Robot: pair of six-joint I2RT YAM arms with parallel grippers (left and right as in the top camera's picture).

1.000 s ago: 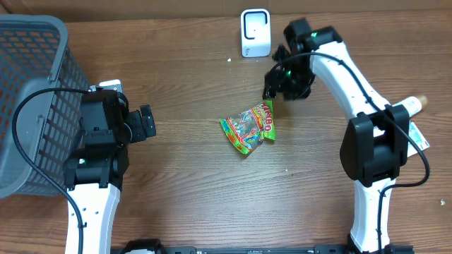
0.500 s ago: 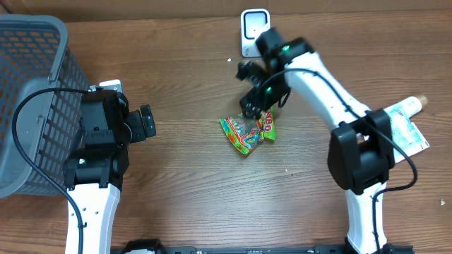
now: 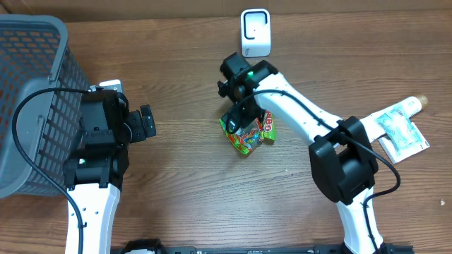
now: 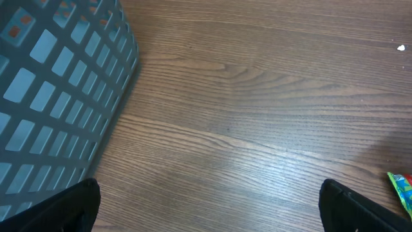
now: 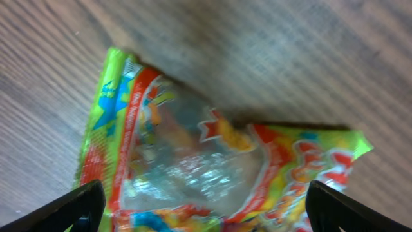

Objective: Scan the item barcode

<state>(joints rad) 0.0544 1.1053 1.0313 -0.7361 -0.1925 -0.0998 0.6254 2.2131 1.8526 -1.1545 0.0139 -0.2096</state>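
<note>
while the right gripper (image 3: 237, 118) hangs directly over the candy bag (image 3: 248, 134), its jaws stand wide apart and hold nothing. in the right wrist view the two dark fingertips (image 5: 67, 207) show only in the bottom corners, and the candy bag (image 5: 212, 167) fills the space between and beyond them, lying flat on the wooden table (image 3: 183, 190). the bag is a crinkled packet in green, red and yellow with a clear window in its middle. it sits near the middle of the table, a little toward the far side, and the white barcode scanner (image 3: 255, 32) stands upright at the far edge, well apart from it.

the left gripper (image 3: 145, 123) is held high over bare wood on the left side of the table, well apart from the bag, with its jaws spread fully and empty. its wrist view shows the fingertips (image 4: 71, 206) at the bottom corners, the grey mesh basket (image 4: 58, 96) on the left and just a sliver of the candy bag (image 4: 403, 187) at the right edge. from overhead the basket (image 3: 28, 70) takes up the far left corner. a flat white packet (image 3: 402, 130) lies near the right edge of the table.
</note>
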